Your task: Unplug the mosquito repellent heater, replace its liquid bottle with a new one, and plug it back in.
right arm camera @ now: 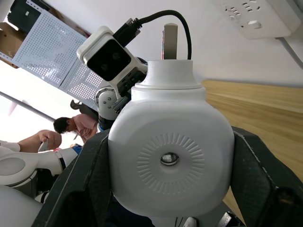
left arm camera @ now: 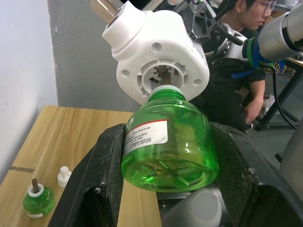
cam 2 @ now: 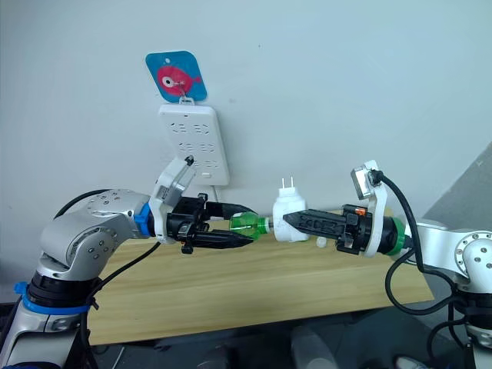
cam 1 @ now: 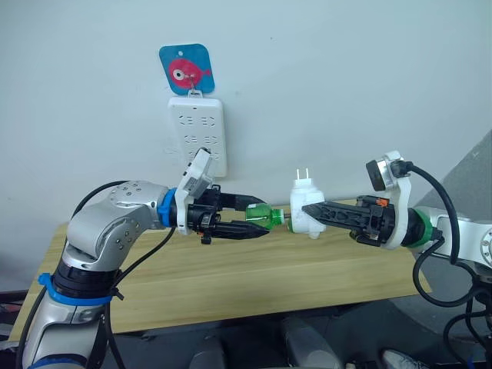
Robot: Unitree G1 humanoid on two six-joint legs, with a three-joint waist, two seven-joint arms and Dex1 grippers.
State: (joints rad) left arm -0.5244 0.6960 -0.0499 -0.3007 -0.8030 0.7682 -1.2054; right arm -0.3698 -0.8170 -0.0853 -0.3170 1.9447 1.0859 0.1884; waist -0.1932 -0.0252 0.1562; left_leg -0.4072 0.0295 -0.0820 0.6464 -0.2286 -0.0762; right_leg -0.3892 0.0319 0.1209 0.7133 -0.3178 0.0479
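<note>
White heater (cam 1: pixel 305 206); green bottle (left arm camera: pixel 169 137); black claws.

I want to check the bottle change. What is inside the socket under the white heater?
The green bottle's neck sits at the heater's ribbed socket, its dark wick tip entering the centre hole. Whether threads are engaged is hidden. The left pincer grips the bottle, the right pincer the heater.

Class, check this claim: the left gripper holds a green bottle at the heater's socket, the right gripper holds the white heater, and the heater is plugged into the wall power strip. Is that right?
One error: the heater is unplugged, held in mid-air away from the power strip, prongs bare, as the left eye view shows. The left gripper does hold the green bottle, and the right gripper the heater.
</note>
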